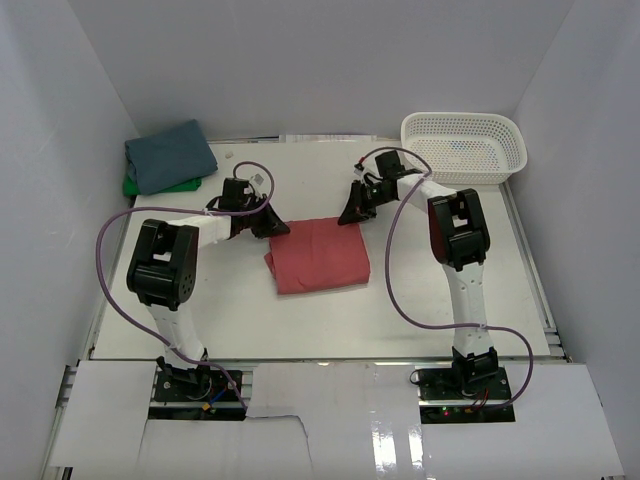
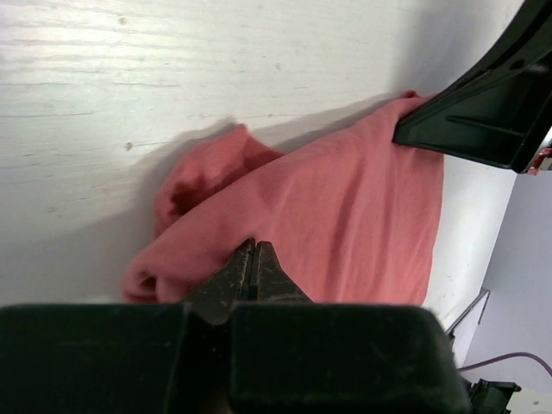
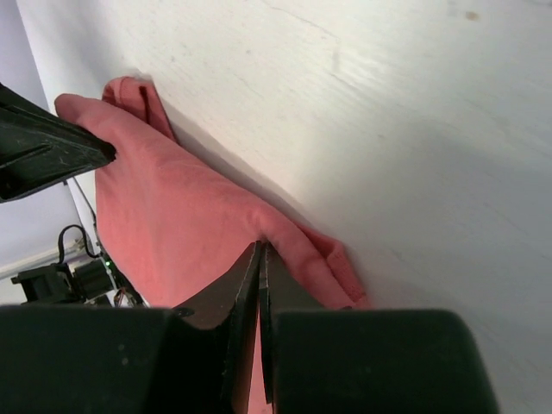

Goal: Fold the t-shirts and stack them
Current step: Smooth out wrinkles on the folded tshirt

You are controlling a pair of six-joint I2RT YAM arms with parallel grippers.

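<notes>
Red shirt (image 1: 318,256): folded to a rough rectangle, flat at middle of table (image 1: 250,320).
Left gripper (image 2: 253,256): jaws pressed together, pinching red shirt at its far left corner.
Right gripper (image 3: 260,256): jaws together, pinching far right corner.
Blue shirt (image 1: 170,154): folded, far left corner of table, lying on green shirt (image 1: 133,186), only a green edge showing.
Basket (image 1: 463,147): far right corner, well apart from shirts.

White mesh basket (image 1: 463,147) stands upright at the far right corner of the white desk (image 1: 300,320). Pale walls (image 1: 320,60) enclose three sides.
</notes>
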